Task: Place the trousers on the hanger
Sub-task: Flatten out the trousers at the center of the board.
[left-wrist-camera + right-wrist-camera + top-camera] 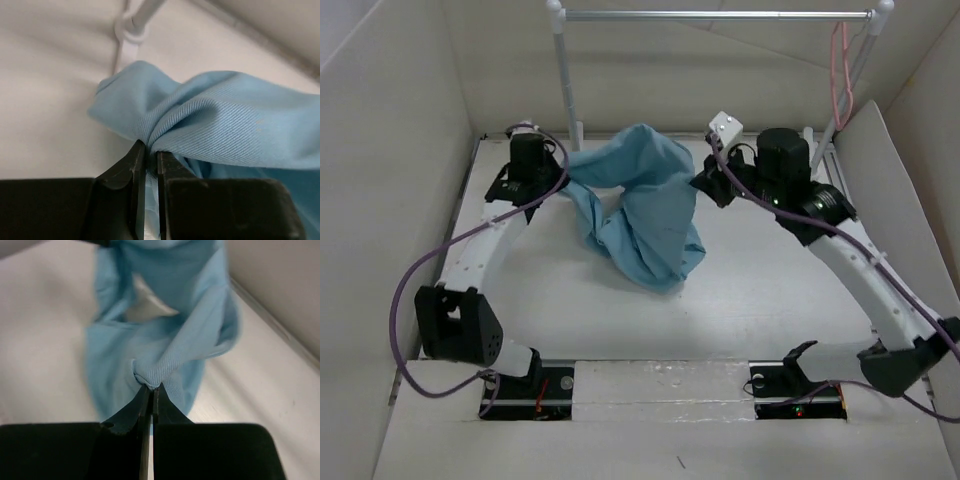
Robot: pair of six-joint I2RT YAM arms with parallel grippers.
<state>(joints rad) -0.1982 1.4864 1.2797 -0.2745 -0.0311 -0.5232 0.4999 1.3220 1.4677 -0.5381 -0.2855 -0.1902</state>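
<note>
Left end effector [151,149]: jaws pressed together, pinching fold of trousers [645,210], near foot of rail's [715,15] left post. Right end effector [151,390]: jaws likewise closed, pinching another fold, in front of rail's right half. Trousers bunched on desk [750,290] in front of rail, upper cloth strung between my two pinches. Hanger [841,75] hooked on rail's right end, well apart from trousers.

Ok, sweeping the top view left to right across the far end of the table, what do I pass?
The left tool, shut on cloth, then the trousers, then the right tool, also shut on them, then the hanger hanging at the right end of the rail.
</note>
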